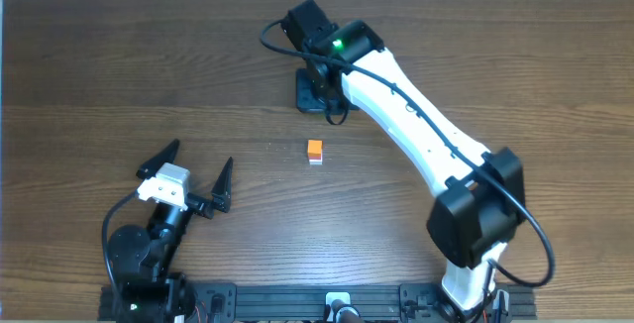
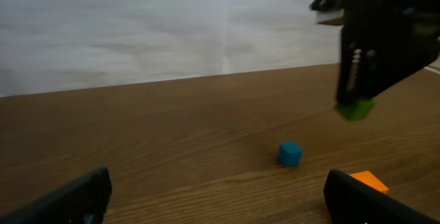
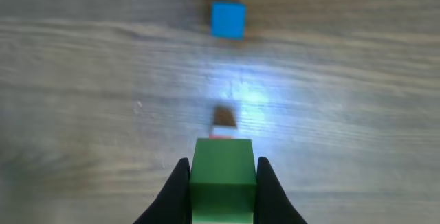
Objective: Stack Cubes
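The right gripper [image 3: 222,168] clenches the green cube [image 3: 221,183] aloft, probably aiming for the orange cube [image 1: 315,148]. The left gripper [image 1: 203,155] idles, spread wide.

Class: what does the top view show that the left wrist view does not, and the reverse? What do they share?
Top view: the left arm and right arm down to their bases. Left wrist view: the blue cube on the table and the green cube held in the right gripper. Shared: the orange cube, the open left gripper, the right gripper, the table.
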